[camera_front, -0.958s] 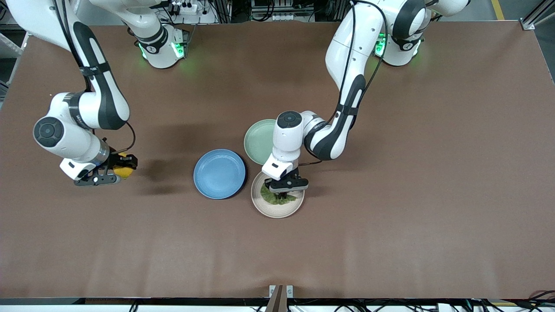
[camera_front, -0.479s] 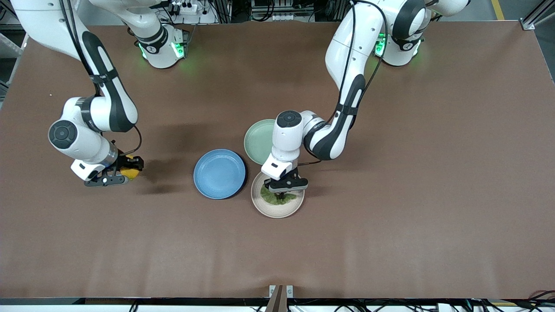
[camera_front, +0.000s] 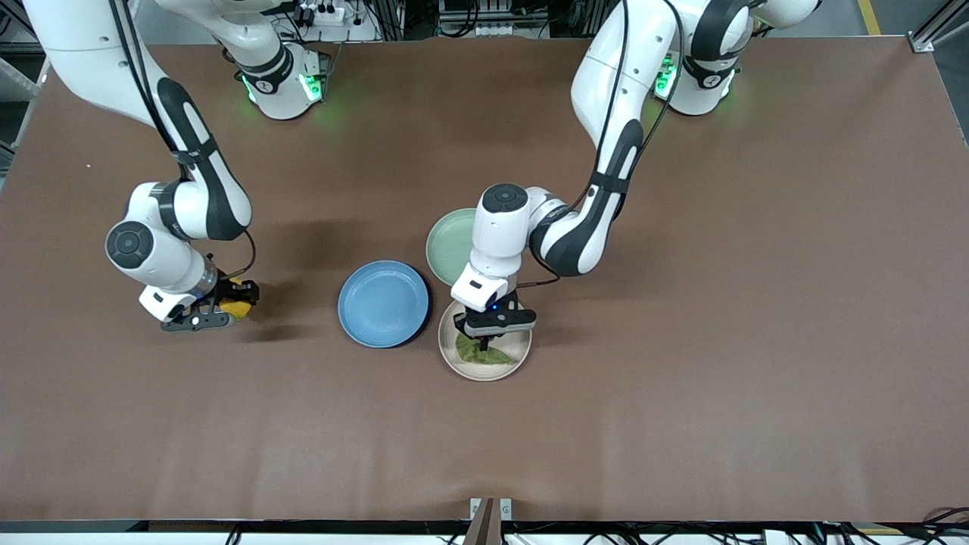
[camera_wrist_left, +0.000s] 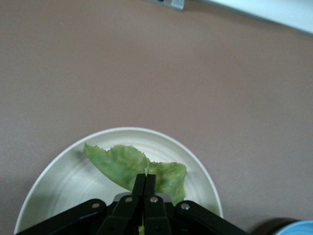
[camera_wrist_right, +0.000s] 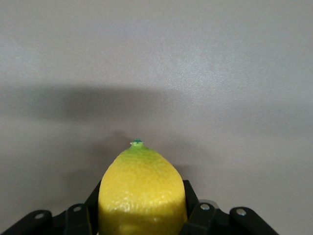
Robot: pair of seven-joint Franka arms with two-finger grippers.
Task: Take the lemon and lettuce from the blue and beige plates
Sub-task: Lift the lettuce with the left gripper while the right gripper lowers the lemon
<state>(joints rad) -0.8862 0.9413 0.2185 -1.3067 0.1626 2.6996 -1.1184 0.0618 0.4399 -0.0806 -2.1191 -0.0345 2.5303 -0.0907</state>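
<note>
Mint-green plate (camera_front: 448,246) beside beige plate (camera_front: 515,363).

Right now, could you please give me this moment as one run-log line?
left tool: shut on lettuce, beige plate | right tool: shut on lemon, over table

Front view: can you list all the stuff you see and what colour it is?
lemon: one, yellow, held over bare table toward the right arm's end.
lettuce: one, green, pinched over the beige plate.
blue plate: one, mid-blue, beside the beige plate.
beige plate: one, pale beige, nearest the front camera.
green plate: one, mint, farther from the camera than the others.
table: one, brown.
right gripper: one, black fingers shut on lemon.
left gripper: one, black fingers shut on lettuce.
</note>
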